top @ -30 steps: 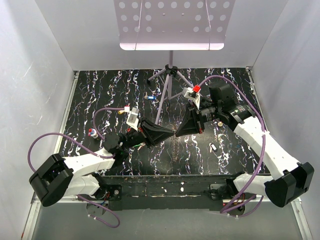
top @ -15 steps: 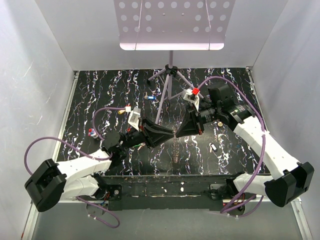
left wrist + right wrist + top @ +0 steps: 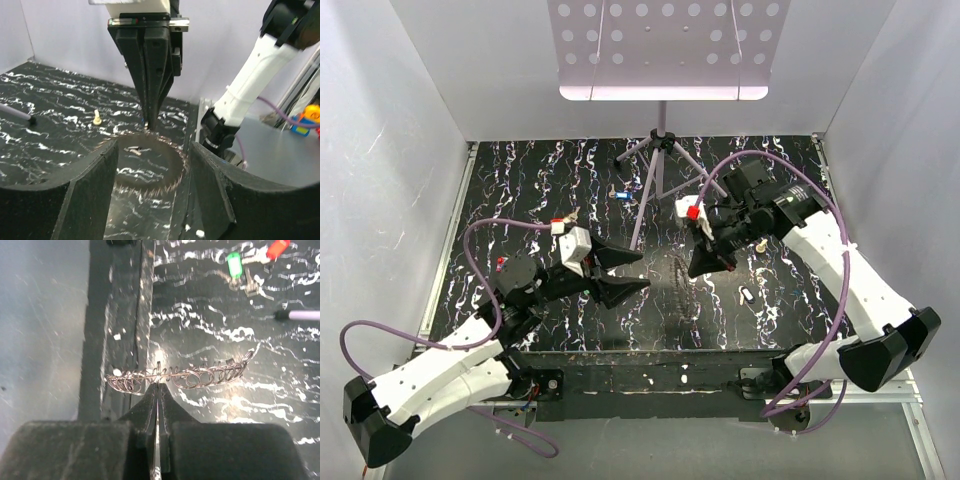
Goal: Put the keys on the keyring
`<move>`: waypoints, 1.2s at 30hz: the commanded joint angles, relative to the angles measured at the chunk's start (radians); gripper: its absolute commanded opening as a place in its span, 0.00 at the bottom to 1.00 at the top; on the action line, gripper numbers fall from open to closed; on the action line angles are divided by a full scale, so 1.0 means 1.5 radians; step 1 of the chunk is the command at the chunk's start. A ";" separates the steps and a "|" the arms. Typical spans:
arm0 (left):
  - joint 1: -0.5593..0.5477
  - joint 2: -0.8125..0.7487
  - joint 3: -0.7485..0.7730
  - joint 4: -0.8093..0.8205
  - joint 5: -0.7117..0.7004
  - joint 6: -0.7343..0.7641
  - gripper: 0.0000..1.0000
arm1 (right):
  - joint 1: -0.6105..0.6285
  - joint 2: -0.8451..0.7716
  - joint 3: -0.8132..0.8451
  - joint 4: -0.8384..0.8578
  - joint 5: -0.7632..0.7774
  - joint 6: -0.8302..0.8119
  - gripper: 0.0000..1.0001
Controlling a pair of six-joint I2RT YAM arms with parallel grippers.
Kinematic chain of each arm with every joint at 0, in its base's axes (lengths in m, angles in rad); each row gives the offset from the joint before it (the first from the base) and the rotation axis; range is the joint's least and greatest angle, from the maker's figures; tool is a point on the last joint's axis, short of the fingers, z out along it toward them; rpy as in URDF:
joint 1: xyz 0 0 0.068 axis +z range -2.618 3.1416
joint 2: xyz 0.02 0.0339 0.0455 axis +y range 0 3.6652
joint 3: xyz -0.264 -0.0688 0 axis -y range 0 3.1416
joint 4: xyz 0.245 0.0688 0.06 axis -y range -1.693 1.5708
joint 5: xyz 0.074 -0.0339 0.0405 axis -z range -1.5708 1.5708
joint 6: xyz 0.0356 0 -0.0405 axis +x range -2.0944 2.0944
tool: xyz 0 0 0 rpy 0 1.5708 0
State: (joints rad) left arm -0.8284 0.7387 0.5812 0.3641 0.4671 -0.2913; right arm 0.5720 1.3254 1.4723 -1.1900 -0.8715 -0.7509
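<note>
The left claw (image 3: pixel 630 272) has just let go and drawn back, and its jaws now stand apart. The right claw (image 3: pixel 157 383) stays pinched shut on the rim of the keyring (image 3: pixel 180 376), so it alone holds the ring over the black table (image 3: pixel 540 180). A green key (image 3: pixel 233 262) and a red key (image 3: pixel 277 247) lie well apart from the ring, seemingly unthreaded. No writing is readable.

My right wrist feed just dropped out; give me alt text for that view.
The right gripper, jaws shut, pinches the keyring edge-on, the black marbled table behind it. A green-headed key and a red-headed key lie at upper right.
</note>
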 commanded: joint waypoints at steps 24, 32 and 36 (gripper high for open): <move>-0.033 0.246 0.013 0.162 0.076 0.065 0.48 | 0.120 0.046 0.064 -0.094 0.199 -0.059 0.01; -0.046 0.284 0.021 0.185 0.080 0.043 0.44 | 0.120 0.049 0.066 -0.088 0.197 -0.046 0.01; -0.052 0.294 0.023 0.181 0.079 0.038 0.43 | 0.120 0.049 0.066 -0.084 0.195 -0.039 0.01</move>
State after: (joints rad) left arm -0.8940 1.1740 0.6121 0.6113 0.5739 -0.2211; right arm 0.7467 1.4040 1.5246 -1.3331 -0.5499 -0.8337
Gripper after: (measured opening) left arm 0.436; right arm 0.023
